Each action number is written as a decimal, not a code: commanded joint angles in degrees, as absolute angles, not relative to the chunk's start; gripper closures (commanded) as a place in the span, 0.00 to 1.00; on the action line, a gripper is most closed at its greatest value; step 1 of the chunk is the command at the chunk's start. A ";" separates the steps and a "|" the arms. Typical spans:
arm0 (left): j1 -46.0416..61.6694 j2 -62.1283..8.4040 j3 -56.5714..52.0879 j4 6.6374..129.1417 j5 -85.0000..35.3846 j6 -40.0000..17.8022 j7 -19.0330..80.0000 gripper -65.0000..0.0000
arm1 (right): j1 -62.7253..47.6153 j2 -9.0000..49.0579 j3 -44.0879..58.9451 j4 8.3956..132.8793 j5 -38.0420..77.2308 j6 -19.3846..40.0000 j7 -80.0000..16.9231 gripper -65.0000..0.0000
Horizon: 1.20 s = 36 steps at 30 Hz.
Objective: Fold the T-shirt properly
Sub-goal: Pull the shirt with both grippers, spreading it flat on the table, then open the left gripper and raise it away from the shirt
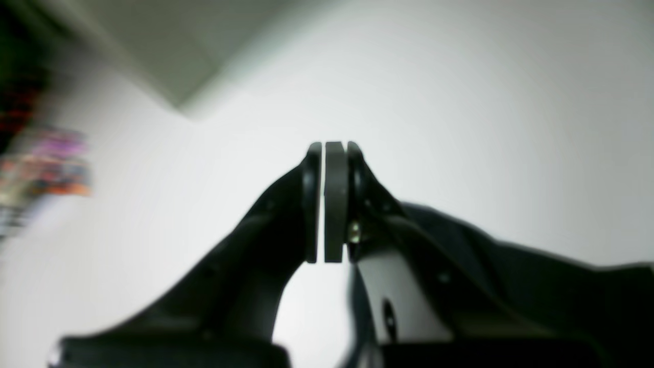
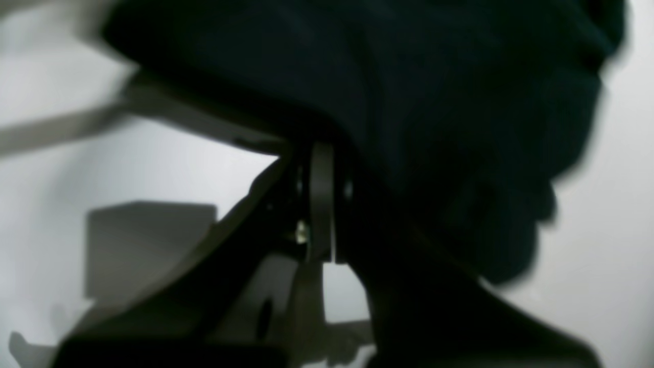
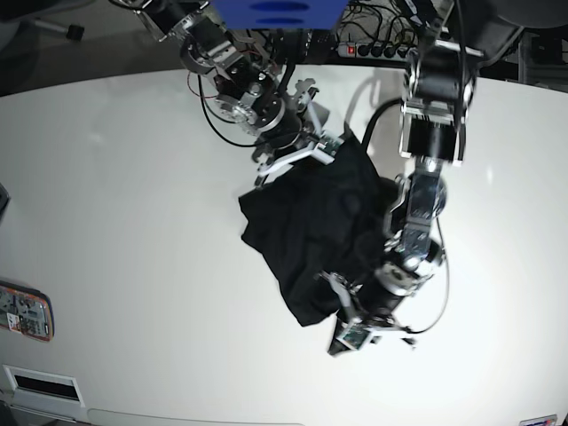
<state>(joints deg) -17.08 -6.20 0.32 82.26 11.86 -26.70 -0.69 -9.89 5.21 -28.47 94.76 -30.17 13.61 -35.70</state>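
Observation:
The black T-shirt (image 3: 306,231) lies bunched in the middle of the white table (image 3: 133,177). My right gripper (image 3: 330,147) is at the shirt's far edge. In the right wrist view the gripper (image 2: 322,153) is shut, with the dark fabric (image 2: 460,102) draped over its tip and right side. My left gripper (image 3: 344,335) is at the shirt's near lower corner. In the left wrist view the left gripper (image 1: 327,148) is shut, with only a thin slit of light between the fingers. Black fabric (image 1: 536,286) lies against its right finger, and none shows between the tips.
A colourful flat object (image 3: 25,311) lies at the table's left edge and shows as a blur in the left wrist view (image 1: 51,163). A blue box (image 3: 280,11) and cables (image 3: 373,51) stand beyond the far edge. A grey shadow (image 2: 148,245) shows in the right wrist view.

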 commanded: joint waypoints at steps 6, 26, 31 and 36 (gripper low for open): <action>-0.92 -6.02 -9.10 97.80 11.47 -26.42 -1.27 1.00 | -9.54 6.20 -22.29 94.90 -30.02 12.97 -34.42 1.00; 25.01 -8.04 -22.55 98.42 11.38 -26.42 -16.48 1.00 | 3.03 6.20 -18.51 83.56 -30.02 12.97 -34.95 1.00; 26.24 -8.04 -25.10 97.98 11.38 -26.42 -16.48 1.00 | 2.59 6.29 -13.49 83.03 -30.46 13.05 -34.42 1.00; 25.01 -8.22 -25.71 93.32 11.56 -26.42 -16.40 1.00 | 2.68 11.38 -13.14 83.21 -30.11 13.05 -34.42 1.00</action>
<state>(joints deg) 25.28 -7.68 -25.56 92.27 12.34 -26.79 -14.46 1.65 11.51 -13.32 82.04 -30.11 13.47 -35.22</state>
